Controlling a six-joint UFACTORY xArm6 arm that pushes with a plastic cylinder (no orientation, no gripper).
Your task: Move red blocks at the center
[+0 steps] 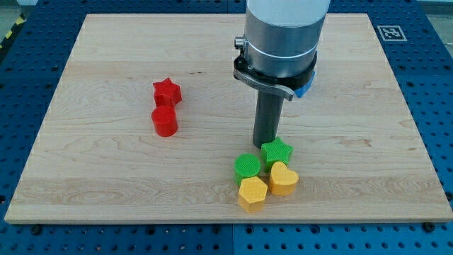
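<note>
Wooden board [106, 184] on blue perforated table [21, 78]; lower centre-right cluster, mutually touching: green star block [277, 151], green round block [247, 166], yellow heart block [283, 179], yellow hexagonal block [252, 193]; blue block [306, 86] partly hidden, upper right; printed marker tag [390, 32] at board's upper-right corner.

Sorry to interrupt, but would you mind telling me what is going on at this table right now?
An arm with a rod is moving near blocks on a wooden board. My tip sits at the green star block, beside the green round block, yellow heart block and yellow hexagon block. The red star block and red cylinder block, side by side, lie toward the view's left, away from the tip.
</note>
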